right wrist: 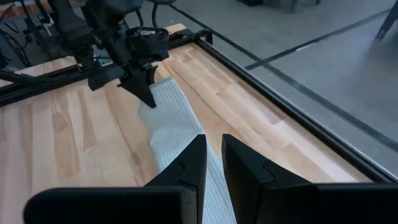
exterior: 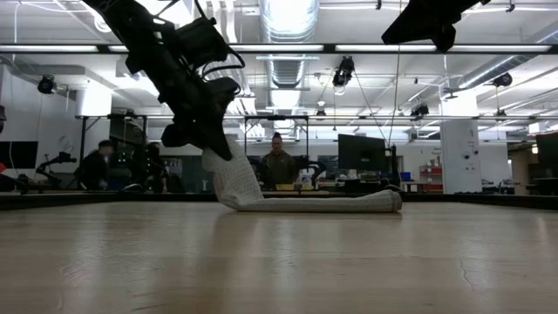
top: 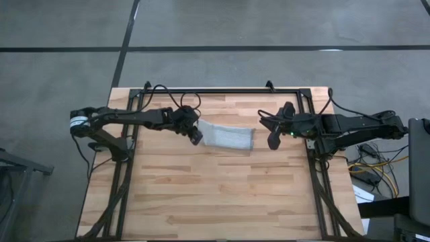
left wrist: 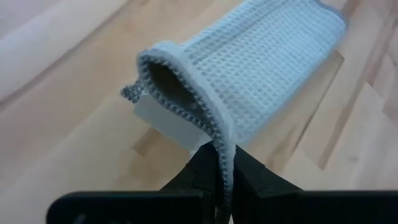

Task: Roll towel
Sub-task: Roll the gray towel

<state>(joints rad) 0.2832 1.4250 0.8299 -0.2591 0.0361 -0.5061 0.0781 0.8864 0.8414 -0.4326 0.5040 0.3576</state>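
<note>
The towel (top: pixel 228 137) is a light grey-blue waffle cloth, folded into a narrow strip across the table's far middle. Its right part (exterior: pixel 349 205) lies flat on the wood and its left end rises off the table. My left gripper (top: pixel 195 135) is at that left end, shut on it; in the low view it shows as the gripper (exterior: pixel 222 150) above the raised cloth. My right gripper (top: pixel 274 139) hangs high above the table just right of the towel's right end, shut and empty. In the right wrist view (right wrist: pixel 213 163) the towel (right wrist: pixel 174 127) lies ahead of it. My left gripper pinches the hemmed edge (left wrist: pixel 224 144) of the towel's left end between its two fingers. The fingers slant down from the table's left. The end is lifted, its hem bowed open into a loop (left wrist: pixel 171 84). The cloth slopes down from the fingers (exterior: pixel 234 179), and its right part lies on the table.
A black metal frame (top: pixel 222 91) runs along the table's far edge and down both sides. Bare wood (top: pixel 215 195) stretches toward the near edge. People (exterior: pixel 277 166) stand in the room beyond the table.
</note>
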